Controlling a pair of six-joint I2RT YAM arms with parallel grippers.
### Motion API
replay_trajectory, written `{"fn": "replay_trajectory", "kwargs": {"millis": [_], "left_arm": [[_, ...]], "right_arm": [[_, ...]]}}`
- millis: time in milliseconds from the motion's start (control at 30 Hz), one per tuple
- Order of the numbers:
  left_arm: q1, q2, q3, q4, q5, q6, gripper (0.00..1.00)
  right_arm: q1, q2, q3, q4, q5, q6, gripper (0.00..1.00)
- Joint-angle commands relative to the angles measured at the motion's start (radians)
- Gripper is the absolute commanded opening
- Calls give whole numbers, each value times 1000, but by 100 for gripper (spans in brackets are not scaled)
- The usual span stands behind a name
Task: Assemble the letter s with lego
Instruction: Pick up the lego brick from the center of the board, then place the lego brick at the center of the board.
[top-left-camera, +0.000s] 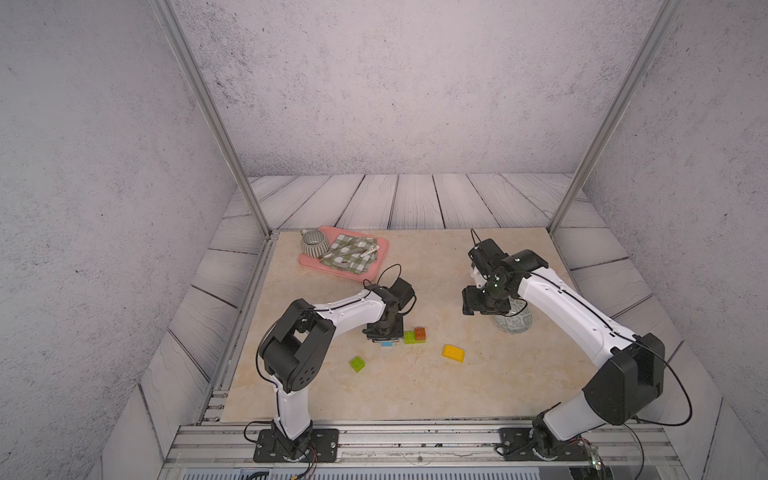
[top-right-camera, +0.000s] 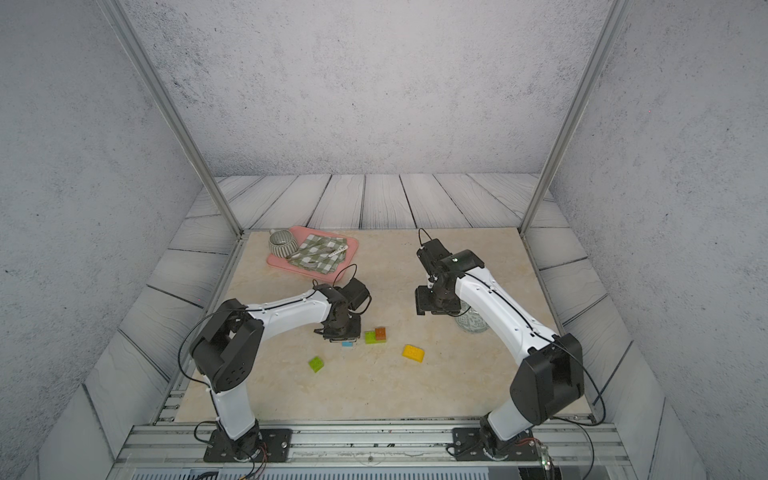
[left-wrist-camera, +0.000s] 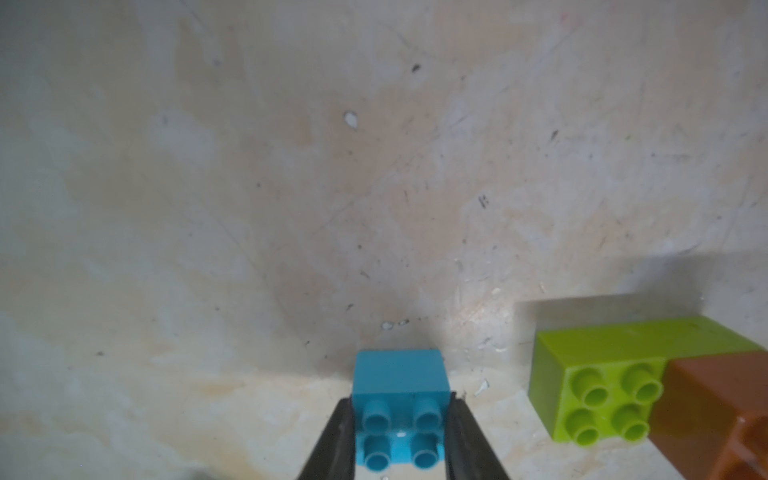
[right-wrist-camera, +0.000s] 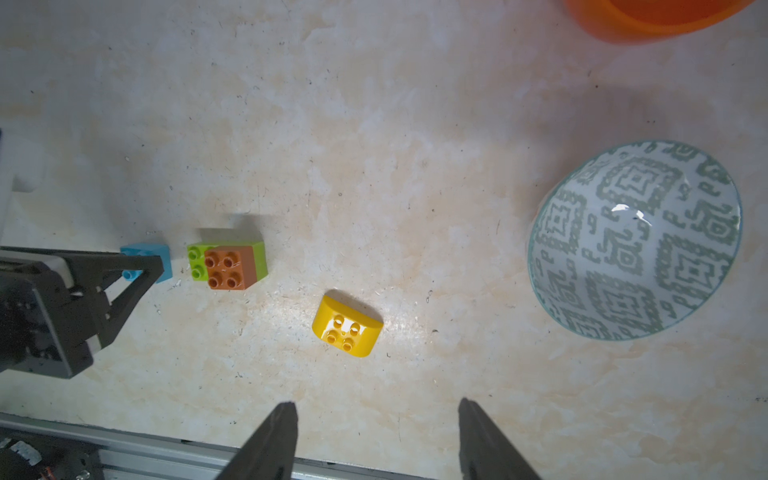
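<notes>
Squeezes the blue brick (left-wrist-camera: 401, 411) with the left jaws, clamped on its two flat sides, studs up, so as not to let it tip or spin. Holds it very low, on the surface (top-left-camera: 415, 386) or just off it; cannot tell which. Grabs it right beside the start of the letter, likely for a short trip over. Shows that start well from the wrist views: a brown brick (right-wrist-camera: 228, 268) pressed onto one end of the long green brick (left-wrist-camera: 598, 374), with four green studs bare at the other end. Makes two bricks of five joined, so an early step by the look of it. Leaves two more loose on the surface: the small green brick (top-left-camera: 357, 363) nearer the front and well apart from the rest, and the yellow brick (right-wrist-camera: 347, 326) off to one side, studs up. Hangs the right jaws up high, apart and empty, near the patterned bowl (right-wrist-camera: 631, 241), with the yellow brick in plain sight below. Probably parks them there to stay out of the way, or to go for the yellow one. Calls for a straight push down to make studs catch. Could slide the little stack with a slanted push, with no grip on it.
</notes>
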Motion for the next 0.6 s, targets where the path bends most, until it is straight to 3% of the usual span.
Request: {"fn": "replay_trajectory", "kwargs": {"millis": [0, 233, 400, 567], "left_arm": [[-52, -26, 22, -69, 11, -13, 24], [-209, -30, 84, -102, 57, -114, 24], [-246, 34, 97, -61, 84, -153, 27], [-247, 65, 112, -38, 79, -158, 36]], "right_arm": [[-7, -23, -10, -4, 0, -23, 64], [-8, -38, -18, 3, 31, -57, 63], [-9, -38, -20, 12, 29, -68, 61], [-9, -45, -37, 26, 30, -83, 60]]}}
